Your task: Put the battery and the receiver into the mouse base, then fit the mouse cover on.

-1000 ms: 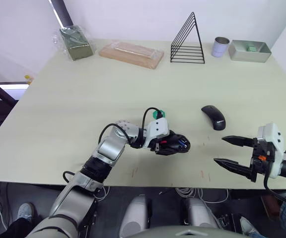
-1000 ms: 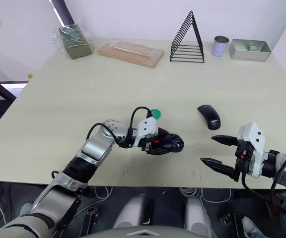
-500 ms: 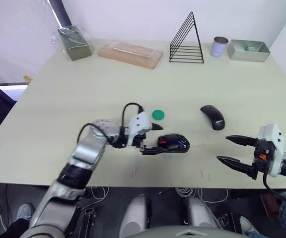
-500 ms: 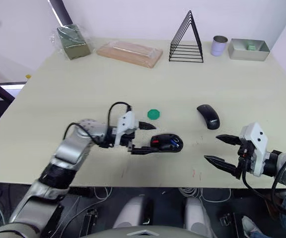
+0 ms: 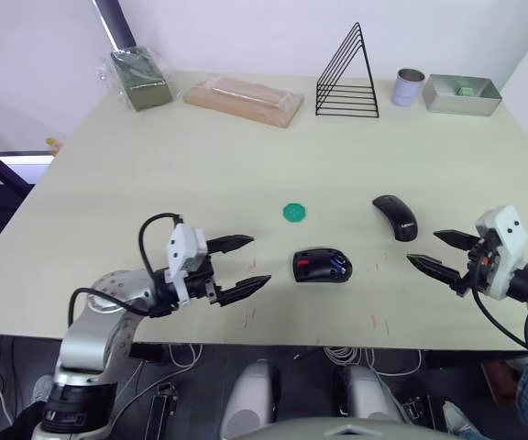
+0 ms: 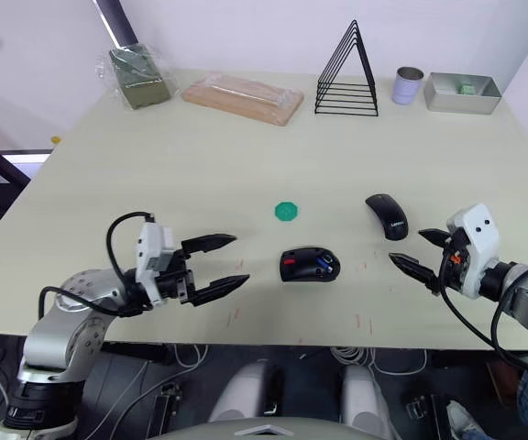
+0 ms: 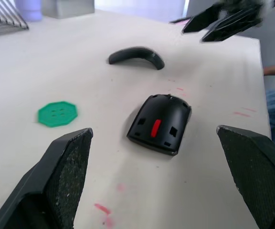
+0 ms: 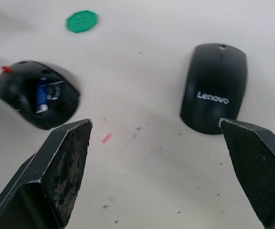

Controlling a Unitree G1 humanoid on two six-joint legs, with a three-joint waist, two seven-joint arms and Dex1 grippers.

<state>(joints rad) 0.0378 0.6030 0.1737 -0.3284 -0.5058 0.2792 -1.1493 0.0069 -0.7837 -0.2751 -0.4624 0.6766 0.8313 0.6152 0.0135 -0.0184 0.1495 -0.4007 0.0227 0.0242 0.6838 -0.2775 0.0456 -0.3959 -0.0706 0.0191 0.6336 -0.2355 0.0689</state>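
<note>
i see the left end effector (image 5: pixel 236 264) wide open, empty, the black oval mouse base (image 5: pixel 322 266) with the blue battery (image 8: pixel 43 94) in its hollow just ahead. right end effector (image 5: pixel 442 256) open, empty, smooth black mouse cover (image 5: pixel 394 216) near it on the pale bench (image 5: pixel 246 156).

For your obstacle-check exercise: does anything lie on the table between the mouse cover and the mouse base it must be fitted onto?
Nothing visible does. The mouse cover and the mouse base lie apart with bare table between them; the green disc sits off to the side.
</note>
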